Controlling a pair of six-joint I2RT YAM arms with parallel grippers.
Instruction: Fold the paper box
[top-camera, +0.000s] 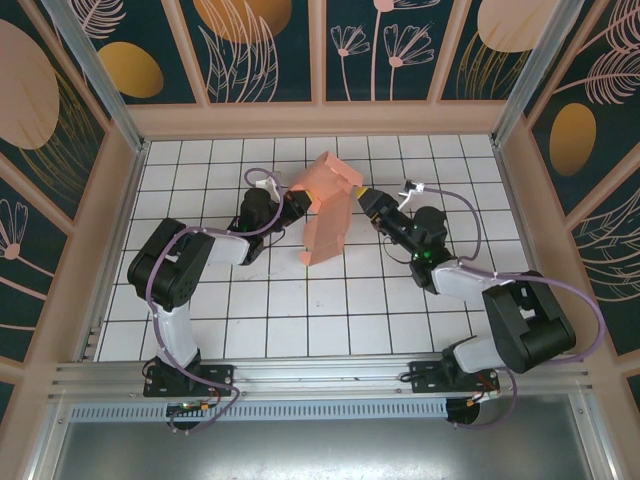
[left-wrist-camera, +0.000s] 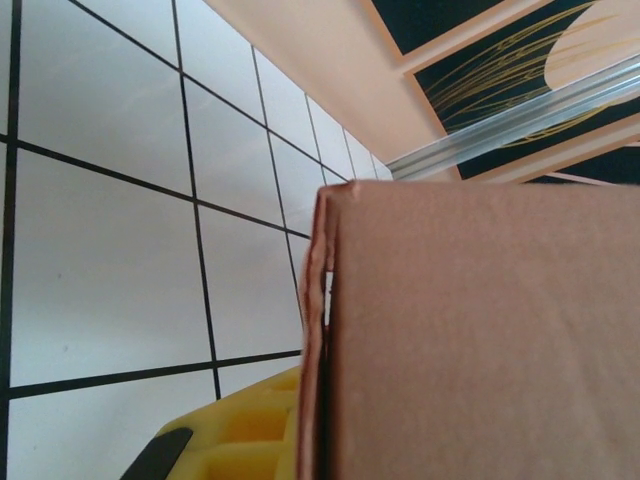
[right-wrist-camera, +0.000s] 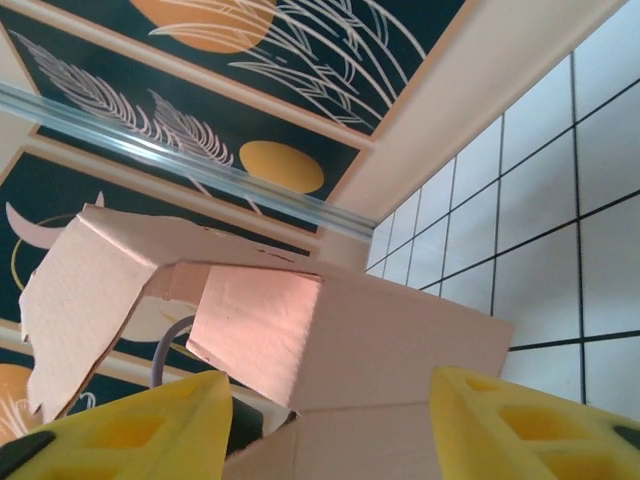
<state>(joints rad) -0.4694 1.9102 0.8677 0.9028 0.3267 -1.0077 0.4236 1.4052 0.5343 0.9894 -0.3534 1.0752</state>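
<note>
Left gripper tips — behind paper box

Table: white tiles, black grid lines. Peach ledge along far edge, same trim down l. & r. edges. Walls above: dark teal panels w/ orange discs and pale leaf/flower line drawings, split by peach battens. Alu posts at far-left corner & far-right corner. Alu rail across near edge, slotted grey strip just below, then plain grey sheet. R. wrist view: orange oval on a panel, just beside an alu bar.
</note>
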